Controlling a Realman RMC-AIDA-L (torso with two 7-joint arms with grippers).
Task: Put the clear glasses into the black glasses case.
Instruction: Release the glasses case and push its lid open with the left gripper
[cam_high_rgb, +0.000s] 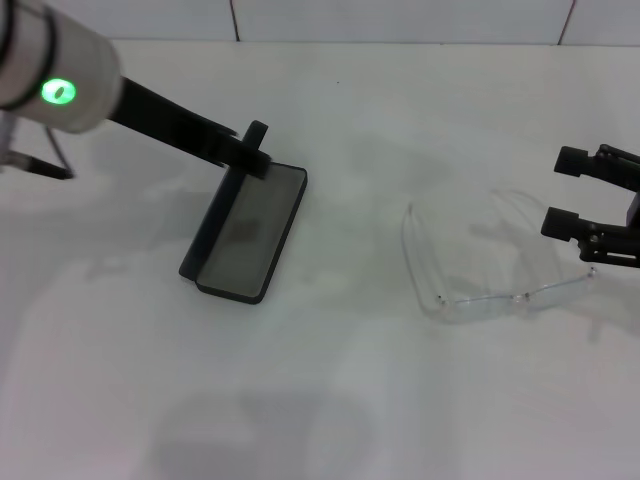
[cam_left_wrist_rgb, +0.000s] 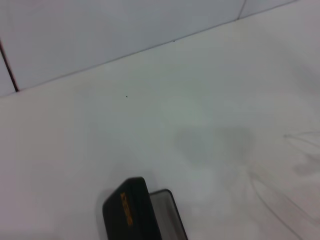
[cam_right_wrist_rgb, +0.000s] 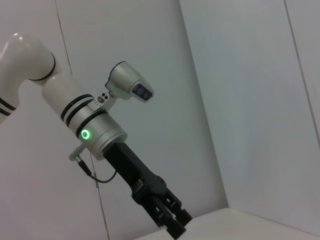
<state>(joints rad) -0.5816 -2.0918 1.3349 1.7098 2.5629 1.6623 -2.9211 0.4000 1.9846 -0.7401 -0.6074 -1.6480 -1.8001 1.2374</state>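
While the left end effector (cam_high_rgb: 253, 148) is hovering near the raised lid of the black glasses case (cam_high_rgb: 245, 235), its fingers are open, and the grey-lined tray is lying open just below; the clear glasses (cam_high_rgb: 490, 262), transparent and curved, are resting on the white worktop (cam_high_rgb: 330, 400) just beside the spread-apart right end effector (cam_high_rgb: 578, 195)

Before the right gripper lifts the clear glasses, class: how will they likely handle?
The clear glasses look thin and mostly plastic, so probably light and slippery. Their arms stand unfolded, so they may flex or swing when the right gripper pinches them.
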